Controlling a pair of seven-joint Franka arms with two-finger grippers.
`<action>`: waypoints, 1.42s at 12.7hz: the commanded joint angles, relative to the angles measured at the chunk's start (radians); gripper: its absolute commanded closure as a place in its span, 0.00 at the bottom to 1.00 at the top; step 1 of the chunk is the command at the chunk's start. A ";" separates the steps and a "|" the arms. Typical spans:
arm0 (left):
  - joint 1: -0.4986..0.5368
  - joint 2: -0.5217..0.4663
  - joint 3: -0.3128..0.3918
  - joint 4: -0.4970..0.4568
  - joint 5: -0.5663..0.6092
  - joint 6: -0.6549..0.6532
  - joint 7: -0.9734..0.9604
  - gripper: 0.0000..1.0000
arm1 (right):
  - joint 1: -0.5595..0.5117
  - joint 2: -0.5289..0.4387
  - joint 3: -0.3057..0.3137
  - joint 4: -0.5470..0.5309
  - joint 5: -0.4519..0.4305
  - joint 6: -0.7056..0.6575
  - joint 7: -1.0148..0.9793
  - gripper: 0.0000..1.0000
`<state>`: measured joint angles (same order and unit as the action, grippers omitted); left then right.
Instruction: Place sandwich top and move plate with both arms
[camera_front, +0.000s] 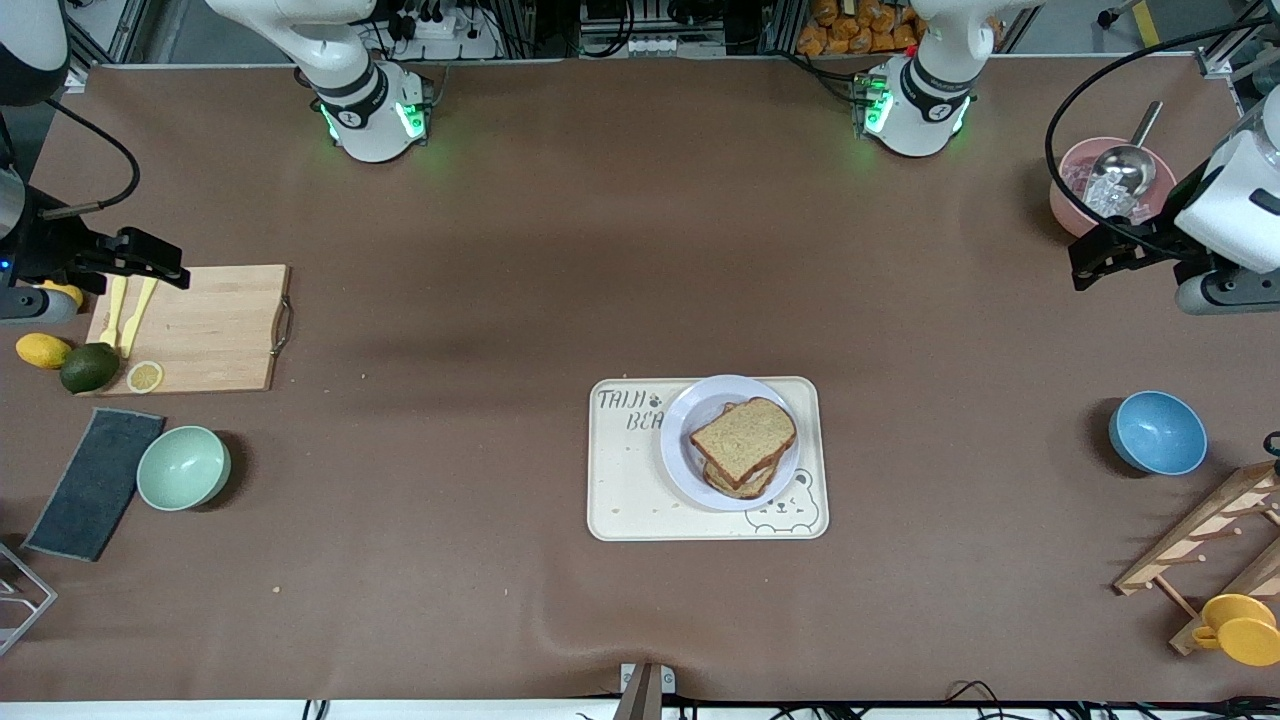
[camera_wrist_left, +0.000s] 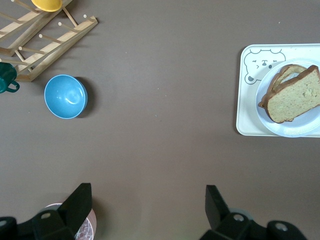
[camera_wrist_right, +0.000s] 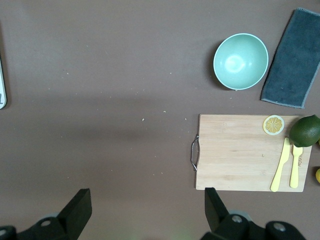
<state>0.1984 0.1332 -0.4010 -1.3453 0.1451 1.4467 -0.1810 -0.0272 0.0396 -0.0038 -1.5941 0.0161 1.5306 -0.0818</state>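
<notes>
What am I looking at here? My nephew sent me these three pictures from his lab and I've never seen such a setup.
Two white robot arms stand at a brown table. One picture looks down from a high camera facing them; the other two come from cameras on each arm's wrist, showing the tips of its black pincer.

In the middle lies a rectangular cream tray with a bear drawing, bearing a round pale plate with a sandwich, its brown bread top slice already on.

The left pincer hangs open and empty beside a pink bowl with a metal scoop. The right pincer hangs open and empty over a wooden cutting board.
</notes>
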 joint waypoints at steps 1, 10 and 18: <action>0.002 -0.030 0.002 -0.014 -0.016 -0.005 -0.020 0.00 | -0.008 0.000 0.007 -0.006 -0.002 0.002 0.014 0.00; -0.183 -0.188 0.309 -0.156 -0.090 0.041 0.005 0.00 | -0.011 0.000 0.007 -0.007 -0.002 0.003 0.013 0.00; -0.226 -0.176 0.398 -0.161 -0.119 0.090 0.084 0.00 | -0.010 0.000 0.007 -0.007 -0.002 0.003 0.013 0.00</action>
<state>-0.0064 -0.0245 -0.0457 -1.4854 0.0460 1.5091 -0.1422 -0.0281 0.0414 -0.0042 -1.5961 0.0161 1.5306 -0.0818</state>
